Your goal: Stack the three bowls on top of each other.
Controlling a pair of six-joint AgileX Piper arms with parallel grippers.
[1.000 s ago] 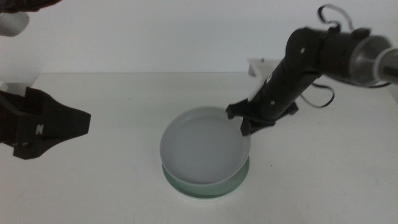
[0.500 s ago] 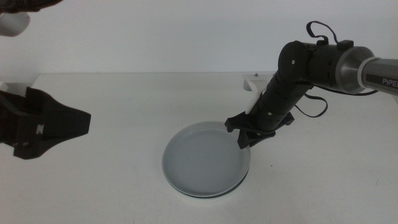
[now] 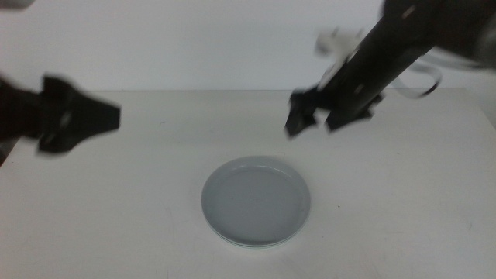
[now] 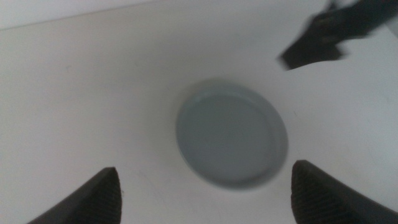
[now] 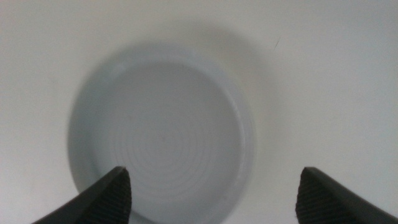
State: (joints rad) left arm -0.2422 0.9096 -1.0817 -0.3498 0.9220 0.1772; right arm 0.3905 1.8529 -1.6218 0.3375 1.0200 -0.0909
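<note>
The stack of bowls (image 3: 256, 201) sits on the white tabletop (image 3: 139, 209), near the middle and toward the front edge in the middle view. The top dish is light grey-blue. In the middle view only a thin pale edge shows under its front rim, so the dishes beneath cannot be counted or told apart by colour from these pictures. The stack appears level and concentric in both wrist views.

The right claw (image 3: 310, 116) is raised above and behind the stack, apart from it, motion-blurred. Its jaws stand wide and hold nothing; the right wrist view looks straight down on the grey-blue dish between them. The left claw (image 3: 81, 122) is well apart on the left side of the tabletop, also blurred. Its jaws stand wide and empty, with the stack visible between them in the left wrist view.

Judgement: the stacking appears complete or close to it. Remaining risks:

- Contact during arm travel. Either arm passing low over the stack could catch the low rim and slide the top dish off centre.
- Collision between arms. Both are blurred, which suggests fast movement, and the right claw appears in the left wrist view.
- Unverified nesting. If a lower dish is seated off centre, vibration of the tabletop could shift the stack.
</note>
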